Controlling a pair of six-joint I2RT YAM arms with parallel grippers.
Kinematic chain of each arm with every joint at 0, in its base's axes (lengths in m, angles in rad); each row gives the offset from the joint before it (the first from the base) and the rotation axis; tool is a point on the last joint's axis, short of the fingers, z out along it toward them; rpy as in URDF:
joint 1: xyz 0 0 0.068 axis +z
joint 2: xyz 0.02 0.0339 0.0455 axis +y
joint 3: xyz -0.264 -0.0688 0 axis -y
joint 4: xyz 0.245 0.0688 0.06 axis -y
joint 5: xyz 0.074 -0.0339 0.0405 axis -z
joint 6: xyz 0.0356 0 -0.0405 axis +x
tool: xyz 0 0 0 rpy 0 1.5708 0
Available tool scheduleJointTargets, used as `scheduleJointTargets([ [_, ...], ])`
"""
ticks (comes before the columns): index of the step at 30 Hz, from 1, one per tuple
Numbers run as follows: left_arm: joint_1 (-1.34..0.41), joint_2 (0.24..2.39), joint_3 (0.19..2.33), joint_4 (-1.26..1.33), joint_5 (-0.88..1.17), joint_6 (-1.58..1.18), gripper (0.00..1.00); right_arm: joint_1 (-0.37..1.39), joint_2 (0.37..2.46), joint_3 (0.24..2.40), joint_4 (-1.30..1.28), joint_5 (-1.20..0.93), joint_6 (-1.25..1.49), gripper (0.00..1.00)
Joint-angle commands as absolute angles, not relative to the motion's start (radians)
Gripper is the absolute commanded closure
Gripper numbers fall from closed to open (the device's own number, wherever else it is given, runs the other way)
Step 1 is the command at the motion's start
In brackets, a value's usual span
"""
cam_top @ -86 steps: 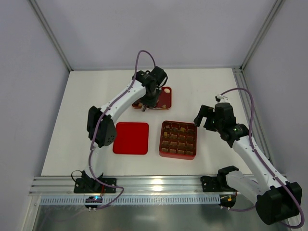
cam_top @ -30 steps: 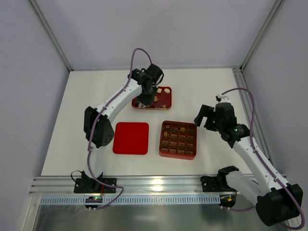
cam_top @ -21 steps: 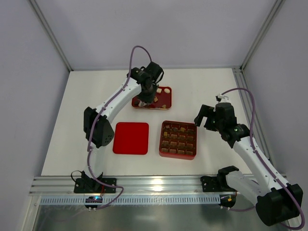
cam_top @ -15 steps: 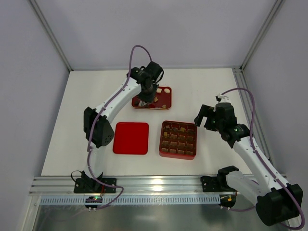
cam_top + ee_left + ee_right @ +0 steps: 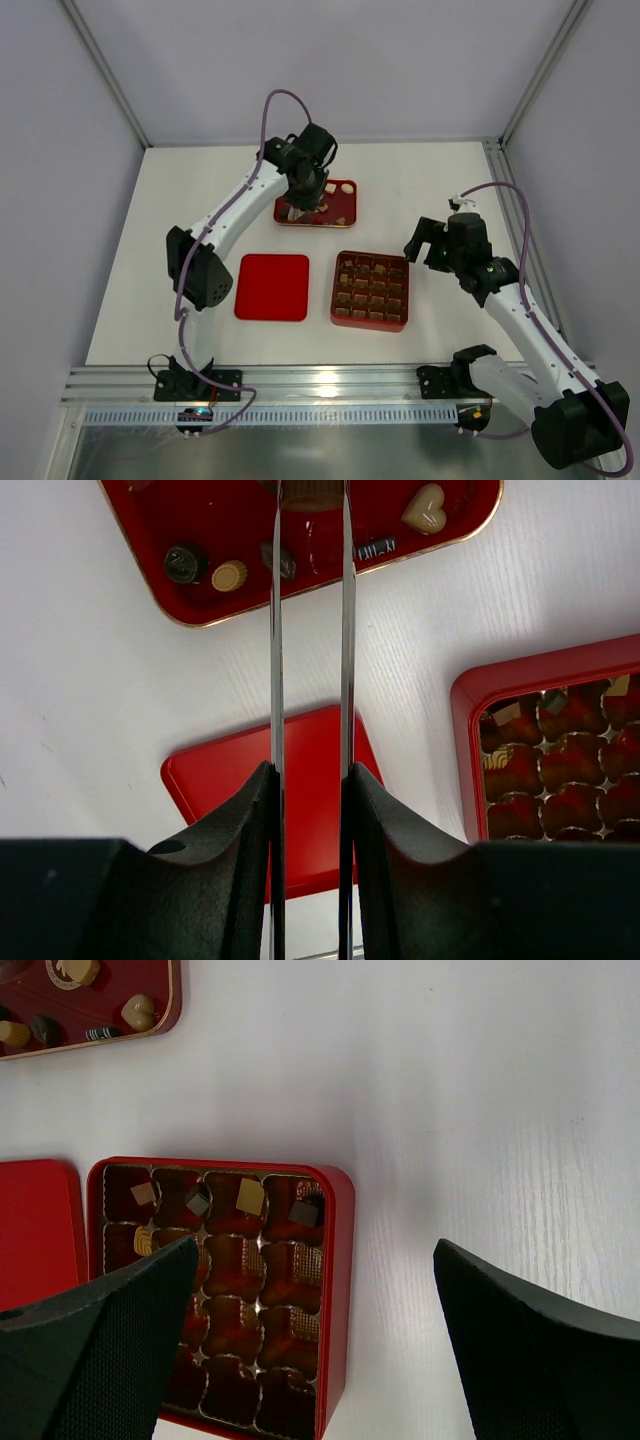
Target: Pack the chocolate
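left hand around one tan chocolate piece

I am working in a robotics lab cell: pale blank panels are boxing in the white tabletop beyond my left hand, aluminium posts are framing the corners, and a slotted aluminium rail behind my hand is carrying my left arm's base.
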State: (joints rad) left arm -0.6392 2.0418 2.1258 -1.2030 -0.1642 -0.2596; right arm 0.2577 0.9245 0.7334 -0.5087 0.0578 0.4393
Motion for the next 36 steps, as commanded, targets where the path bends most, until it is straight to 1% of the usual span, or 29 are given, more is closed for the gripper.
scheduleJointTargets([
  [1, -0.641, 1.945, 2.128, -1.19, -0.149, -0.276, 0.73, 0.253, 0.934, 0.781, -0.477, 0.078, 0.434, 0.0],
  [15, -0.733, 1.827, 2.004, -1.17, -0.158, -0.324, 0.74, 0.255, 0.948, 0.793, -0.469, 0.084, 0.439, 0.0],
  [22, -0.836, 1.758, 1.945, -1.169, -0.179, -0.371, 0.74, 0.255, 0.945, 0.793, -0.469, 0.092, 0.445, 0.0],
  [36, -1.064, 1.635, 1.743, -1.112, -0.232, -0.508, 0.73, 0.253, 0.916, 0.804, -0.492, 0.109, 0.454, 0.0],
])
